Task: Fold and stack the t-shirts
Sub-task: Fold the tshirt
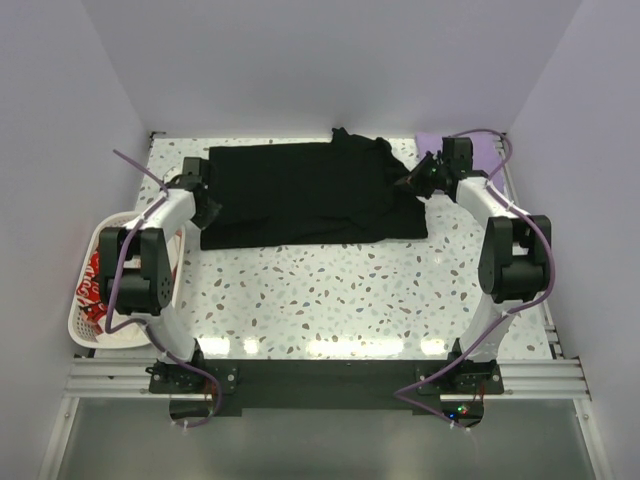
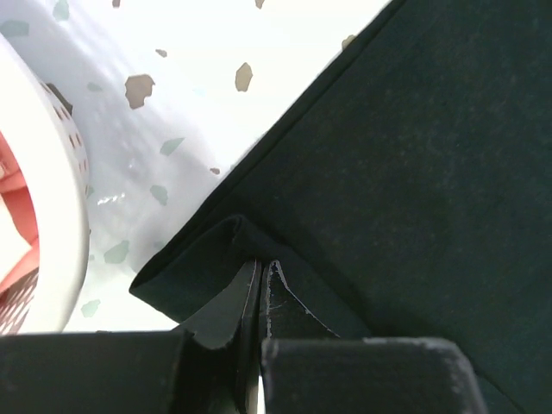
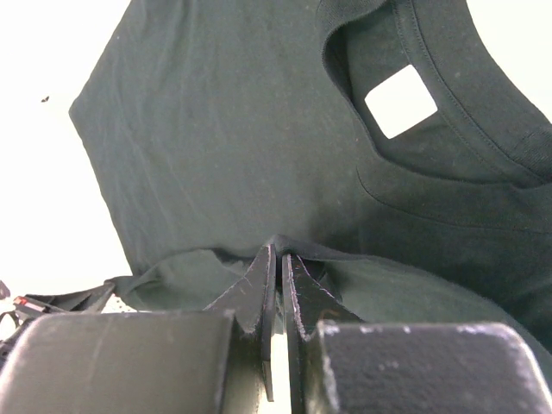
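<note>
A black t-shirt [image 1: 300, 195] lies spread across the back of the speckled table, collar to the right. My left gripper [image 1: 207, 207] is shut on a raised fold at the shirt's left edge, where the black fabric [image 2: 414, 155] bunches over the fingertips of the left gripper [image 2: 261, 266]. My right gripper [image 1: 410, 183] is shut on a pinch of the black t-shirt [image 3: 216, 129] below the collar, whose white label [image 3: 401, 102] shows above the right gripper [image 3: 279, 252]. A lavender t-shirt [image 1: 484, 152] lies at the back right corner. A white t-shirt with red lettering [image 1: 93, 285] sits in the basket.
A white slotted basket [image 1: 80, 320] stands at the table's left edge, close to the left arm; its rim [image 2: 56, 216] shows in the left wrist view. White walls enclose the table on three sides. Speckled tabletop [image 1: 330, 295] lies in front of the shirt.
</note>
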Robot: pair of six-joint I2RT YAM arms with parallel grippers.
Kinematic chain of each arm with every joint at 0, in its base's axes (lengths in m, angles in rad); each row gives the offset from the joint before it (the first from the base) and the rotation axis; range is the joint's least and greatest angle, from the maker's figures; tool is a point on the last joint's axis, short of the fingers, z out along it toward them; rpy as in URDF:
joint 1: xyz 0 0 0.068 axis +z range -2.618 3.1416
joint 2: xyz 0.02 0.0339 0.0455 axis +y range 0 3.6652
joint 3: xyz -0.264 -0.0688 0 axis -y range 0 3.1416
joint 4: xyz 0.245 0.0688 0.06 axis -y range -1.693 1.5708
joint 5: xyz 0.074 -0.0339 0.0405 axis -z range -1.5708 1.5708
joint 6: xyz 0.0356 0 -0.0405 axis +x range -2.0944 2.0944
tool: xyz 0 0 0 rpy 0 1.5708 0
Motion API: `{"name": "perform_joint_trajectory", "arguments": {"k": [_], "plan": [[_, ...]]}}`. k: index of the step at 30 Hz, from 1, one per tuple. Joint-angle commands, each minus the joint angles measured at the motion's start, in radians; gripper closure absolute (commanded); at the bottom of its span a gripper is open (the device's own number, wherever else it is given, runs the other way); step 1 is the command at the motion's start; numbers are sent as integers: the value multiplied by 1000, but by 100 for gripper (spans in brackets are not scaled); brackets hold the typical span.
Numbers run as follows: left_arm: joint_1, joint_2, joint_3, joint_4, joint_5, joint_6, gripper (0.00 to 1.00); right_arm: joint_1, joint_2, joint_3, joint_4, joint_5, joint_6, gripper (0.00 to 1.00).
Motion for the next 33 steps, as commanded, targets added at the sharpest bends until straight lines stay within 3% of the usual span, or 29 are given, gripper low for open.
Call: {"name": "perform_joint_trajectory", "arguments": {"k": [1, 33], "plan": [[15, 6, 52, 15, -1, 25, 100, -5, -7, 44, 6, 2, -14, 100], [51, 124, 179, 15, 25, 54, 100, -36, 46, 56, 47, -11, 0, 100]]}}
